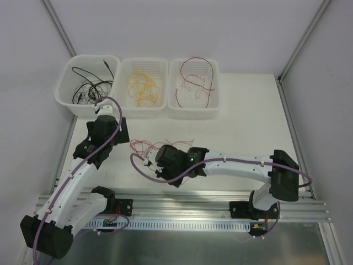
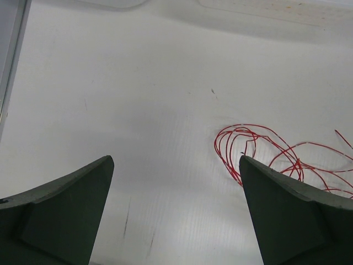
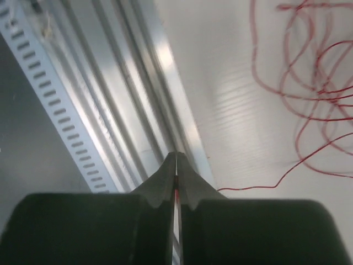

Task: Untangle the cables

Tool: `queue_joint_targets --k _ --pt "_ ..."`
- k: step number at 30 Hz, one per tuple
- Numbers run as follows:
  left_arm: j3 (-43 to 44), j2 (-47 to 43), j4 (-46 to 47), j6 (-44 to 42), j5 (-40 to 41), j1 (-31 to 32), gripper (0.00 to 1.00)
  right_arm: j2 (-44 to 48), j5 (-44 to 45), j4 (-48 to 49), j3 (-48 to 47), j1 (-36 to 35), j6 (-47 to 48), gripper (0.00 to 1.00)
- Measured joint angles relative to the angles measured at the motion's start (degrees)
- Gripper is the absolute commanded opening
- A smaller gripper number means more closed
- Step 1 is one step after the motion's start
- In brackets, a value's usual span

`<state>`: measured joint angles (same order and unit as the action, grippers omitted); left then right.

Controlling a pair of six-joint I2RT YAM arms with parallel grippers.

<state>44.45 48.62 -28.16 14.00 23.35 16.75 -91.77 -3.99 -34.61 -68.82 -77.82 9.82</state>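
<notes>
Pinching red cable in right gripper.

Table: white, matt, fine ribbing like corrugated plastic sheet, a few dark scuffs. Red cables: thin, smooth plastic-looking insulation, slight sheen. Left gripper fingers: dark matt plastic, faintly grainy. Right gripper: same matt dark plastic. Rail: bare aluminium, brushed, bright reflections. Left bin: white plastic, smooth walls, semi-gloss. Middle bin and right bin: white plastic, perforated-looking walls. Right arm: glossy white shell, matt black joints.
</notes>
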Motion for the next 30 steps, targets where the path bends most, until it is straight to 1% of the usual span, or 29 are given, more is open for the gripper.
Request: queue_joint_targets --k 2,7,11,15,20,22,27,30 --pt "0.0 0.0 0.0 0.0 0.0 0.0 0.99 0.3 -0.2 0.6 -3.0 3.5 0.1 0.01" --pt "0.0 0.0 0.0 0.0 -0.1 0.0 0.99 -0.1 -2.1 2.6 -7.0 12.7 -1.5 0.01" --pt "0.0 0.3 0.0 0.0 -0.2 0.0 0.99 -2.9 -2.4 6.6 -8.9 16.9 -4.8 0.01" --pt "0.0 0.6 0.0 0.0 -0.3 0.0 0.99 -7.4 0.0 10.5 -9.4 17.8 -8.5 0.02" --pt "0.0 0.8 0.0 0.0 -0.3 0.0 0.99 -14.9 7.3 13.2 -10.9 18.0 -12.0 0.08" --pt "0.0 0.9 0.0 0.0 -0.3 0.0 0.99 -17.0 10.7 13.3 -10.9 18.0 -13.0 0.08" --pt "0.0 0.9 0.0 0.0 -0.3 0.0 0.99 -20.1 16.6 13.3 -10.9 18.0 -14.3 0.08" --pt "0.0 0.9 0.0 0.0 -0.4 0.0 0.99 -21.3 18.9 13.3 -10.9 18.0 -14.6 0.13"
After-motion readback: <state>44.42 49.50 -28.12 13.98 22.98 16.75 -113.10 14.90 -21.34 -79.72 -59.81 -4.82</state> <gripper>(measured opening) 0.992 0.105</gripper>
